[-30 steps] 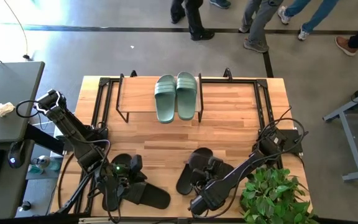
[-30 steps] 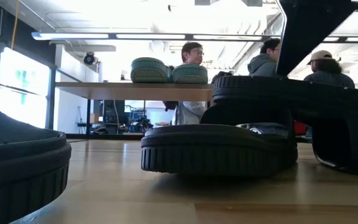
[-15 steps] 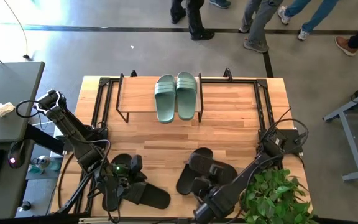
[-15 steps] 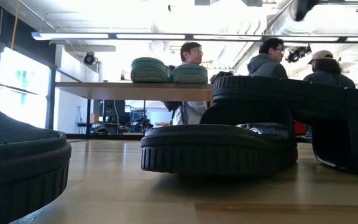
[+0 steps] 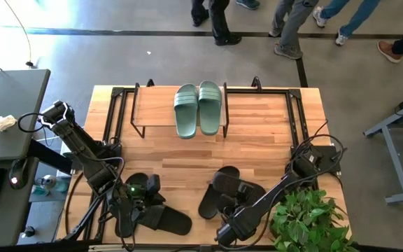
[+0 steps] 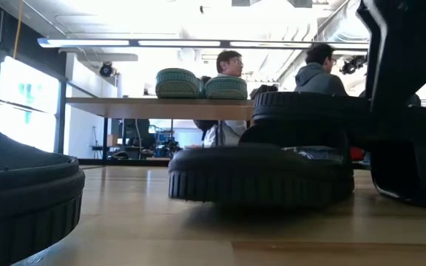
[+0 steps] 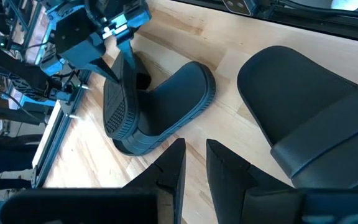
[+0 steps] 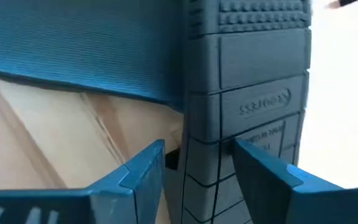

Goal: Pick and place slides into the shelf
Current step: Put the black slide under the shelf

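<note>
If the right gripper (image 5: 224, 233) closes while off-center, the black slide (image 8: 247, 93) between its open fingers could tip and knock the other black slides (image 5: 224, 190) beside it. This slide lies tilted on its mate at the table's (image 5: 257, 150) 6 o'clock side, its ribbed sole showing. Another black pair (image 5: 149, 210) lies at 7 o'clock, where the left gripper (image 7: 194, 168) hangs with fingers nearly together, holding nothing. The green slides (image 5: 199, 109) sit on the shelf (image 5: 152, 108) at 12 o'clock.
</note>
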Controlling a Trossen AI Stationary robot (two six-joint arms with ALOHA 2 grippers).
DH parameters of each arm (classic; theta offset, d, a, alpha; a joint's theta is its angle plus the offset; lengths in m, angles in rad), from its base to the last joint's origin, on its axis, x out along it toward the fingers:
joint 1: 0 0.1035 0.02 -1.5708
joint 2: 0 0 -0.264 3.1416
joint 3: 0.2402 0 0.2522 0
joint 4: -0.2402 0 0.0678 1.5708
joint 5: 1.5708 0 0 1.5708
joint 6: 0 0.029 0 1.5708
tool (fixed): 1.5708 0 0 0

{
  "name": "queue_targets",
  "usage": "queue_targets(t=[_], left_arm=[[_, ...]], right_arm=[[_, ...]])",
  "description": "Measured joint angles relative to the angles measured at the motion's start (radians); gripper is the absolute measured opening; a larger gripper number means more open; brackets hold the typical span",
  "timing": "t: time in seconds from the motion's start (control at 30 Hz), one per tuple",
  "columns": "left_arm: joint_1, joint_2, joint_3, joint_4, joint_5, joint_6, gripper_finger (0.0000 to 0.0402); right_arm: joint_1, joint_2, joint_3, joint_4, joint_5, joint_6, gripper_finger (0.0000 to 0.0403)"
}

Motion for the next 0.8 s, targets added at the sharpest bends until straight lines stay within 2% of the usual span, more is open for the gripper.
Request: queue_targets(t=[0.37,0.5,0.7,0.8], left_arm=[[0.0,0.0,0.0,0.0,0.0,0.0,0.0053],[0.0,0.0,0.0,0.0,0.0,0.0,0.0053],[0.0,0.0,0.0,0.0,0.0,-0.001,0.0053],[0.0,0.0,0.0,0.0,-0.015,0.0,0.0053]], right_arm=[[-0.001,-0.002,-0.075,-0.027,0.025,0.095,0.0136],[0.001,0.003,-0.048,-0.052,0.053,0.098,0.0099],[0.003,0.006,0.0,-0.091,0.073,0.093,0.0018],[0.003,0.006,0.003,-0.09,0.076,0.075,0.0006]])
